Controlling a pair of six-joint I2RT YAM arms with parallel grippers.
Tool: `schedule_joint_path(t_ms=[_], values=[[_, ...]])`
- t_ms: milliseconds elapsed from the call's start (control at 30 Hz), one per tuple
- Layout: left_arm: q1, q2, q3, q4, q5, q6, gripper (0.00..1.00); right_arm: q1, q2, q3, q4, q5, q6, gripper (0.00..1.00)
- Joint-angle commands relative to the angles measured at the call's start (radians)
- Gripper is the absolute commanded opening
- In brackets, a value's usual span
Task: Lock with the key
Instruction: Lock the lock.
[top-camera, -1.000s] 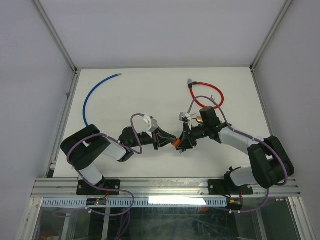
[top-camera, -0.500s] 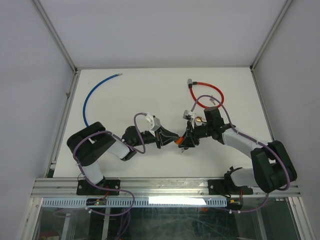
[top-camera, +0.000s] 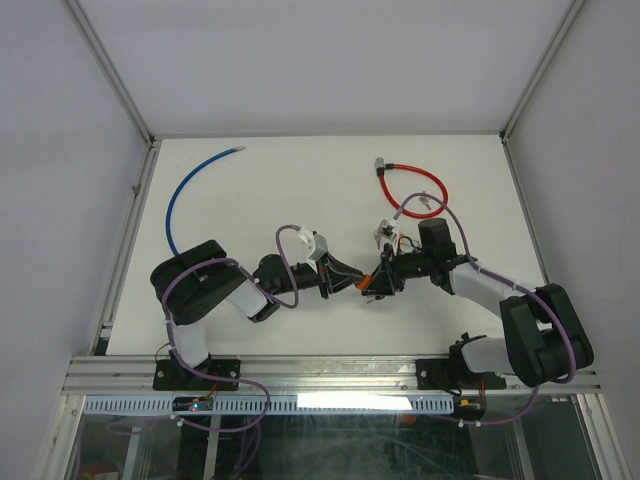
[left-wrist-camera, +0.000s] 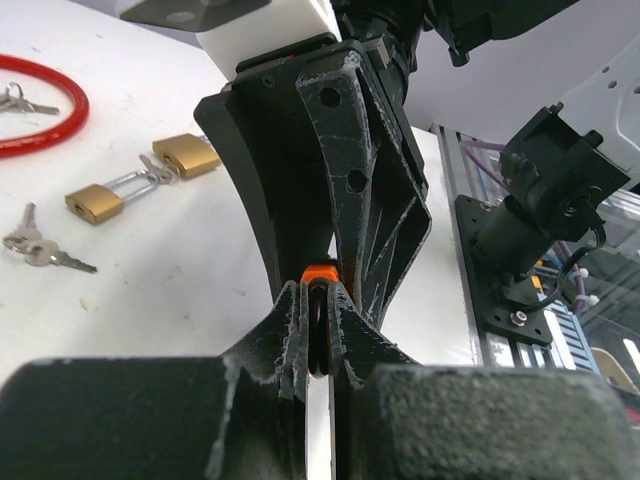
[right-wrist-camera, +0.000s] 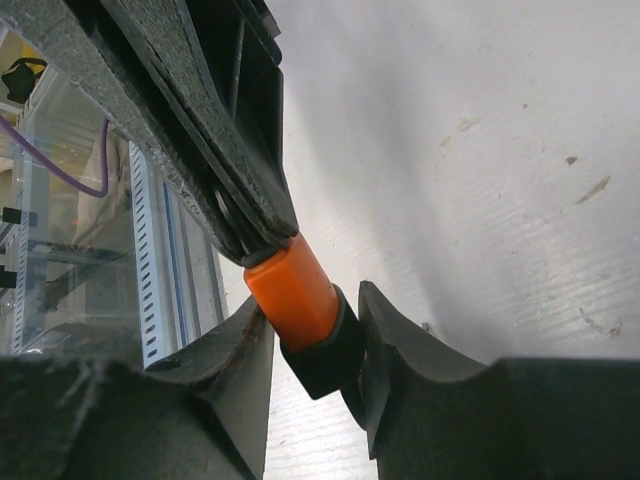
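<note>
An orange lock (top-camera: 368, 283) with a black end hangs just above the table between my two grippers. My left gripper (top-camera: 355, 281) is shut on a thin black key (left-wrist-camera: 318, 335) at the lock's orange end (left-wrist-camera: 320, 271). In the left wrist view its tips (left-wrist-camera: 318, 290) pinch the key edge-on. From the right, my right gripper (top-camera: 377, 285) flanks the lock body (right-wrist-camera: 295, 290). The right gripper (right-wrist-camera: 315, 298) has one finger against the orange part and the other against the black end. The left gripper's fingers (right-wrist-camera: 240, 200) show at upper left.
Two brass padlocks (left-wrist-camera: 95, 203) (left-wrist-camera: 187, 153) and a bunch of keys (left-wrist-camera: 40, 250) lie on the table beyond the grippers. A red cable loop (top-camera: 410, 190) lies at the back right, and a blue cable (top-camera: 190, 190) at the back left. The metal rail (top-camera: 330, 370) runs along the near edge.
Both grippers, still joined at the lock, have drifted a little to the right. The left arm has stretched out further and the right wrist has swung lower.
</note>
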Motion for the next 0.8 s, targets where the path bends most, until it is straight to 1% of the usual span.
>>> schedule_joint_path(t_ms=[0, 67, 167, 233, 300, 367, 467, 600, 633, 667, 767], values=[[-0.215, 0.131, -0.059, -0.108, 0.388, -0.108, 0.0, 0.01, -0.12, 0.152, 0.552, -0.141, 0.136, 0.0], [-0.214, 0.138, -0.063, -0.084, 0.397, -0.12, 0.0, 0.028, -0.128, 0.15, 0.522, -0.136, 0.088, 0.0], [-0.213, 0.167, -0.04, -0.033, 0.436, -0.161, 0.0, 0.067, -0.142, 0.161, 0.427, -0.133, 0.015, 0.0], [-0.211, 0.202, -0.035, 0.064, 0.47, -0.219, 0.0, 0.076, -0.163, 0.162, 0.421, -0.135, 0.004, 0.0], [-0.212, 0.254, -0.022, 0.202, 0.51, -0.311, 0.0, 0.078, -0.174, 0.169, 0.39, -0.132, -0.001, 0.0], [-0.215, 0.288, -0.009, 0.268, 0.527, -0.355, 0.0, 0.08, -0.176, 0.174, 0.369, -0.132, -0.001, 0.0], [-0.22, 0.278, 0.0, 0.269, 0.516, -0.348, 0.0, 0.087, -0.168, 0.177, 0.345, -0.132, -0.001, 0.0], [-0.251, 0.285, 0.044, 0.27, 0.501, -0.345, 0.0, 0.095, -0.163, 0.175, 0.37, -0.132, -0.001, 0.0], [-0.256, 0.294, 0.051, 0.27, 0.484, -0.34, 0.0, 0.096, -0.153, 0.171, 0.363, -0.106, -0.045, 0.0], [-0.255, 0.299, 0.053, 0.27, 0.465, -0.336, 0.0, 0.098, -0.14, 0.171, 0.349, -0.085, -0.075, 0.0], [-0.22, 0.264, 0.01, 0.27, 0.382, -0.297, 0.0, 0.111, -0.102, 0.197, 0.215, -0.085, -0.075, 0.0]])
